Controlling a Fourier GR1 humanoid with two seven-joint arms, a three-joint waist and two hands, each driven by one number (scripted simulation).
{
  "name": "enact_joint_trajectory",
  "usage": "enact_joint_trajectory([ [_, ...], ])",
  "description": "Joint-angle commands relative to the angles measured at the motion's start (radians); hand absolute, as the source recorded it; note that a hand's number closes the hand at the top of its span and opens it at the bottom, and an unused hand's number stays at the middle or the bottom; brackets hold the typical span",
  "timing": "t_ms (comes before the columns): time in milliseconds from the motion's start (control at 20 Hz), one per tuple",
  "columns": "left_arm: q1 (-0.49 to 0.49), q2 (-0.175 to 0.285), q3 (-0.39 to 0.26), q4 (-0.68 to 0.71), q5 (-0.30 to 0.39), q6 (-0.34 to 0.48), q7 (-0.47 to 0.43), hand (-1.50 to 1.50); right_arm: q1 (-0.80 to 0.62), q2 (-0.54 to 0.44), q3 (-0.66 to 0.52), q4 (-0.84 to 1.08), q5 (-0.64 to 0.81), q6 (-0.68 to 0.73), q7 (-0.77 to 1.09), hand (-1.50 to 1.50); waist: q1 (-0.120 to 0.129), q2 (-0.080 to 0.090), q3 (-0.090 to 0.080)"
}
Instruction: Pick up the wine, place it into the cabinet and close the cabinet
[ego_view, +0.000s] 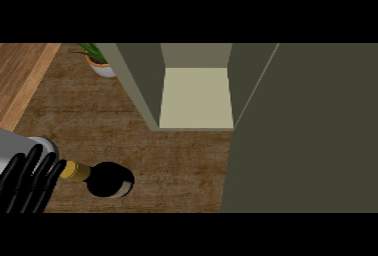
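- My left hand (29, 180) comes in at the lower left. Its fingers are stretched out side by side, released and holding nothing.
- The wine bottle (109, 181) stands on the counter (177, 160) just to the right of those fingers. Its gold-foiled neck (74, 170) touches their edge, or very nearly does. The dark body lies beyond, away from my palm.
- I keep the fingers straight because, as I judge it, the grasp is not yet made. They need to be open to wrap round the neck or shoulder.
- I cannot see my thumb, so I cannot say whether it is already behind the bottle.
- My right hand shows nowhere in this view.
- The cabinet (196, 95) sits further back on the counter, well apart from the bottle, with a pale bare shelf showing inside.
- Its door (303, 130) is swung wide toward me and fills the right side, which leaves the opening free for the bottle.
- I reckon I must lift the bottle and carry it up and to the right, and keep it off the cabinet's near left wall.
- A potted plant (96, 60) stands at the far left, clear of that path.
- Placing the bottle and closing the door are both ahead of me.
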Motion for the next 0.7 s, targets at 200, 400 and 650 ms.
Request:
enact_joint_trajectory([
  [200,0.015,0.004,0.176,0.065,0.299,-0.104,-0.022,-1.5,0.009,-0.006,-0.013,-0.137,-0.035,-0.013,0.09,-1.5,0.003,-0.002,-0.001],
  [400,-0.082,0.058,0.283,0.19,0.363,-0.161,-0.015,-1.5,-0.015,-0.018,0.005,-0.171,-0.043,-0.003,0.154,-1.5,-0.004,0.0,0.0],
  [650,-0.036,0.022,0.263,0.312,0.354,-0.257,-0.119,-1.5,-0.031,-0.004,-0.071,-0.104,-0.098,0.008,0.091,-1.5,0.0,0.001,0.001],
])
